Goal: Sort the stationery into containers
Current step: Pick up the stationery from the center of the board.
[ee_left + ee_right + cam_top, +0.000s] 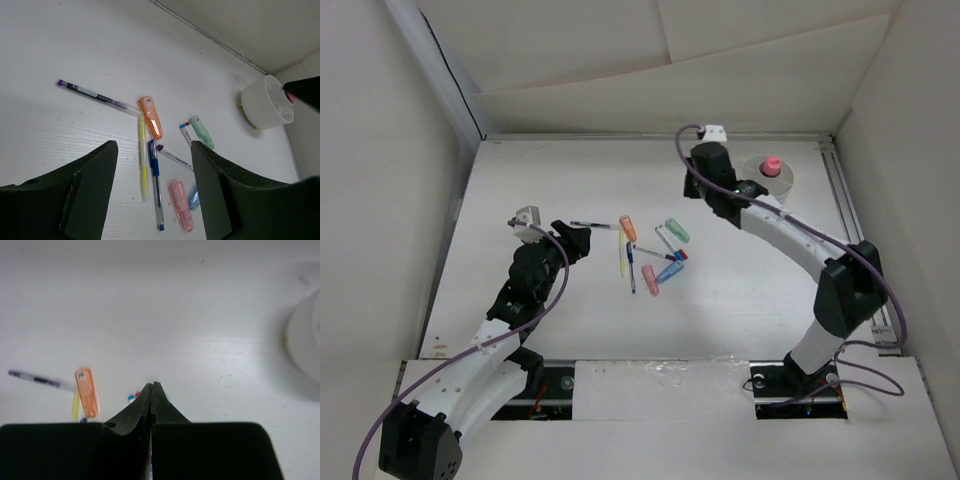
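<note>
Alignment matters: centre the spread left hand (153, 145) over the yellow pen (143, 160), jaws across its barrel, with the pressed-together right hand (151, 386) held clear.

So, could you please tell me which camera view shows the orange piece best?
The left wrist view: the orange piece lies close and sharp, with its whole outline and small label visible. The top external view shows it only as a tiny orange sliver; the right wrist view shows it whole but blurred.
</note>
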`<state>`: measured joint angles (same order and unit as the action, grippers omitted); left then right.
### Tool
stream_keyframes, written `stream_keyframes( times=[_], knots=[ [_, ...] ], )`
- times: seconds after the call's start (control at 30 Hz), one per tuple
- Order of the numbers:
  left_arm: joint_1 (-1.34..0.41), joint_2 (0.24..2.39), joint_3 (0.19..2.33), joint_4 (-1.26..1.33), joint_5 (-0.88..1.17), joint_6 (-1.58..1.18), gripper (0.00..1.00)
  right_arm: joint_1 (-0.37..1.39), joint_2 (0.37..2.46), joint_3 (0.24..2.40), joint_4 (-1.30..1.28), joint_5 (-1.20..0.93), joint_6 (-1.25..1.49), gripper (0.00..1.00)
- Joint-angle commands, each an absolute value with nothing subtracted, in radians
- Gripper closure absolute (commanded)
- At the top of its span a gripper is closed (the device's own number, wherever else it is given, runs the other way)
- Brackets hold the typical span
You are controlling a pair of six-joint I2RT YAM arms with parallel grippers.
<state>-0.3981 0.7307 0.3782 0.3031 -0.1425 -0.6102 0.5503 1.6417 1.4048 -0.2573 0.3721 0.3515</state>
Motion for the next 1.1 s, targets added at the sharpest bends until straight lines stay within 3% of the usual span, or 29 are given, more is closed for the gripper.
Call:
stream_keyframes(
  times=[0.0,0.13,0.17,0.27,1.07],
  knots=[
    [-0.402,0.718,0.411,0.345,-0.144,-0.606,0.43,0.612,1.741,1.379,-0.238,0.276,0.314,1.00],
    [-0.402,0.718,0.411,0.336,-0.144,-0.606,0.43,0.646,1.834,1.399,-0.267,0.276,0.295,0.92],
    [-0.402,0.718,0.411,0.336,-0.144,-0.606,0.43,0.646,1.863,1.399,-0.267,0.262,0.285,0.78],
    [-0.402,0.718,0.411,0.336,-0.144,-0.606,0.43,0.646,1.917,1.419,-0.287,0.262,0.276,0.56],
    [-0.402,0.709,0.411,0.336,-0.144,-0.606,0.44,0.577,2.111,1.583,-0.376,0.215,0.247,0.49]
  ],
)
